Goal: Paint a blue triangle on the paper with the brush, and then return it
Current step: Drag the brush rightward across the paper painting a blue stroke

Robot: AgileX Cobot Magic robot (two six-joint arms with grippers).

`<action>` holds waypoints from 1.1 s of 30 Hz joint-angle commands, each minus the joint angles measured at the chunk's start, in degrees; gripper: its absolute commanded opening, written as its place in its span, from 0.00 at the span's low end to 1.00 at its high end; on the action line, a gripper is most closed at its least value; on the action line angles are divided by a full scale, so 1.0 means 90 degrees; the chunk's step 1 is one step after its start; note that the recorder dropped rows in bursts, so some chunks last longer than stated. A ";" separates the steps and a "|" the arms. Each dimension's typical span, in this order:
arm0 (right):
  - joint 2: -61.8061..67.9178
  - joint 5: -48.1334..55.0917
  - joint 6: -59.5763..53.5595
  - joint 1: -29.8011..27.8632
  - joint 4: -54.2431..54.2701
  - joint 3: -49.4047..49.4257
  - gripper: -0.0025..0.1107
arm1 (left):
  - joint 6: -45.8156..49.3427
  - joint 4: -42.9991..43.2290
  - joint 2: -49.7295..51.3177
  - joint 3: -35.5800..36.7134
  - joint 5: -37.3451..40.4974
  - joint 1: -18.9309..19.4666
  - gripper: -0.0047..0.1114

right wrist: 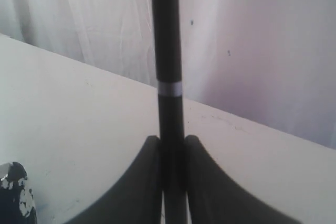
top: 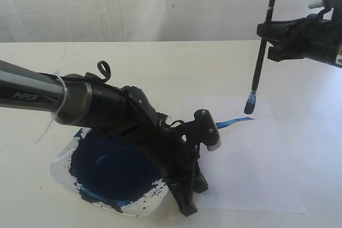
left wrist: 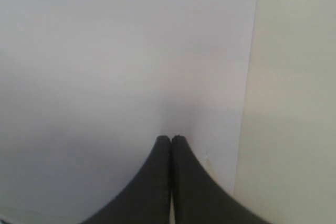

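The dark jaws of the right gripper [right wrist: 172,148] clamp the black handle of the brush [right wrist: 167,35], which runs straight out between them. A thin silvery band [right wrist: 170,88] rings the handle. Beyond lie the cream table [right wrist: 79,129] and a white backdrop [right wrist: 262,40] with small dark specks. A blue-smeared plate edge [right wrist: 16,195] shows in one corner.

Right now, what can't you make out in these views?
- Exterior: blue stroke, left end hidden behind the left arm.
- Exterior: whether the brush tip touches the paper; too small.
- Right wrist: bristles out of frame past the right gripper.
- Exterior: plate, right side under that arm.
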 commanded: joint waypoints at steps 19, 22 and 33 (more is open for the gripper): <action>-0.1088 0.2287 -0.2893 0.2826 0.5687 0.1033 0.02 | 0.0010 -0.0058 0.0048 0.0009 0.0159 -0.0033 0.04; -0.0880 0.2260 -0.2893 0.2826 0.5687 0.1033 0.02 | 0.0010 -0.0058 0.0048 0.0009 0.0159 -0.0033 0.04; -0.0813 0.1796 -0.2893 0.2826 0.5698 0.1033 0.02 | -0.0005 -0.0058 0.0048 0.0009 0.0159 -0.0033 0.04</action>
